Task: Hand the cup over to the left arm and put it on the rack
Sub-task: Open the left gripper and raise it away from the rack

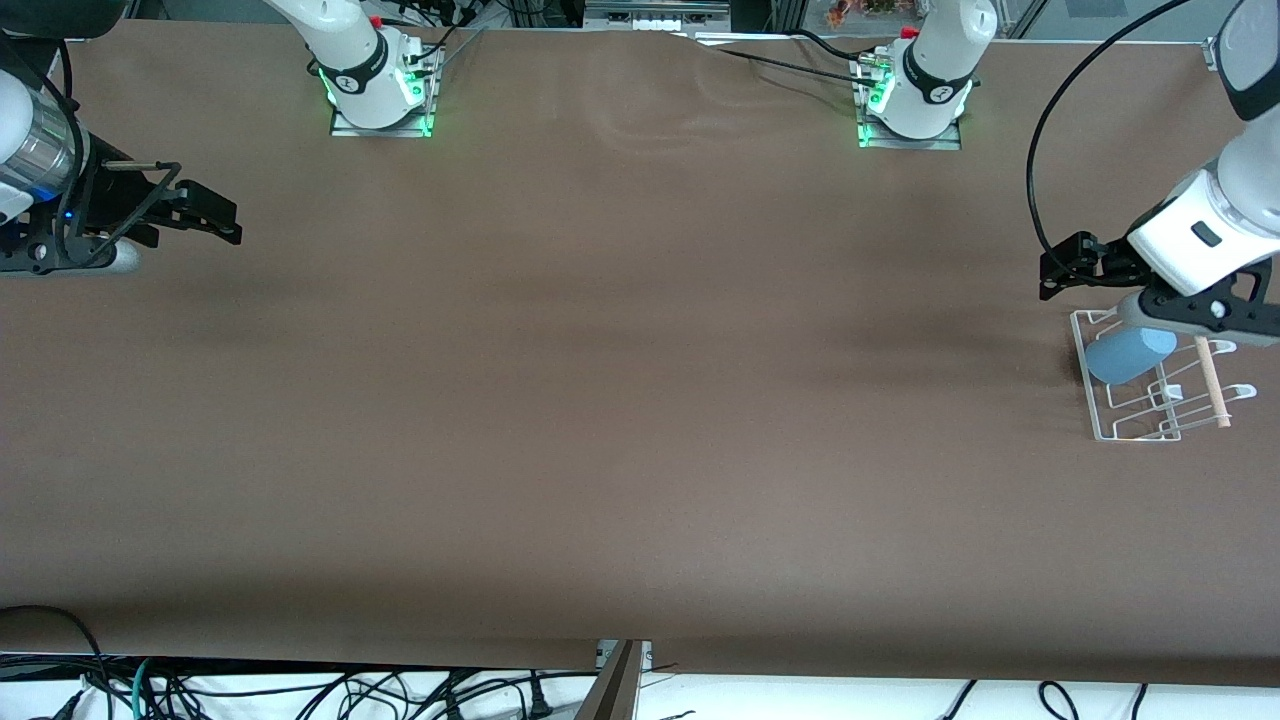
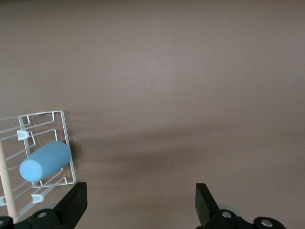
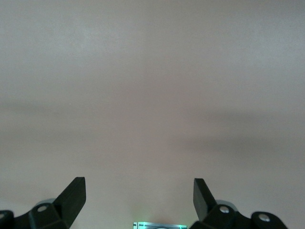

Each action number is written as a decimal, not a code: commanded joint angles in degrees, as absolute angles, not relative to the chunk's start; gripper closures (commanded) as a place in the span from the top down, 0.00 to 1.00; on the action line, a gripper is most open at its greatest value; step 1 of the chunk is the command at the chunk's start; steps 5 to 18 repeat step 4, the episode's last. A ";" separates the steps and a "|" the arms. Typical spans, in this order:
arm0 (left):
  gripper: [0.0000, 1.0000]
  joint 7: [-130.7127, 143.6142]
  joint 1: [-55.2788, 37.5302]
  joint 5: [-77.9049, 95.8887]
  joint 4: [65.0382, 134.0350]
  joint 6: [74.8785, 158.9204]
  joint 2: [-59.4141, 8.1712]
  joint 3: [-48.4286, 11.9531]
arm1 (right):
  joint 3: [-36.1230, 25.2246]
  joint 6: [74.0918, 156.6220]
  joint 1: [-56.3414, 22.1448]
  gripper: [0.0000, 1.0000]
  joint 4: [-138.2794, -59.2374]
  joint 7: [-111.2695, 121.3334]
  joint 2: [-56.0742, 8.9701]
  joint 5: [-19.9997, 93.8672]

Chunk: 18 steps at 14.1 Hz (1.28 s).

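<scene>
The light-blue cup (image 1: 1130, 355) (image 2: 45, 161) lies on its side on the white wire rack (image 1: 1110, 425) (image 2: 62, 119), at the left arm's end of the table. A pale wooden dowel (image 1: 1210, 385) (image 2: 5, 176) crosses the rack beside the cup. My left gripper (image 1: 1052, 272) (image 2: 140, 200) hangs open and empty over the brown table, just beside the rack on its side toward the right arm's end. My right gripper (image 1: 215, 215) (image 3: 139, 195) waits open and empty over the table at the right arm's end.
Both arm bases (image 1: 380, 95) (image 1: 910, 100) glow green along the table edge farthest from the front camera. A black cable (image 1: 1040, 150) loops off the left arm above the rack. Loose cables (image 1: 350, 695) lie past the table's nearest edge.
</scene>
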<state>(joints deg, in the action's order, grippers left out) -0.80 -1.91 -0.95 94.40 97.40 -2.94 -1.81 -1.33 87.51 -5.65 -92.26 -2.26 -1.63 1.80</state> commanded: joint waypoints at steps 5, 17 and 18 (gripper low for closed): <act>1.00 2.46 -2.29 0.35 101.17 99.85 1.94 -0.79 | -1.32 86.22 -5.45 0.99 -90.88 -1.93 -2.02 2.11; 1.00 2.46 -2.29 0.35 101.17 99.85 1.94 -0.79 | -1.32 86.22 -5.45 0.99 -90.88 -1.93 -2.02 2.11; 1.00 2.46 -2.29 0.35 101.17 99.85 1.94 -0.79 | -1.32 86.22 -5.45 0.99 -90.88 -1.93 -2.02 2.11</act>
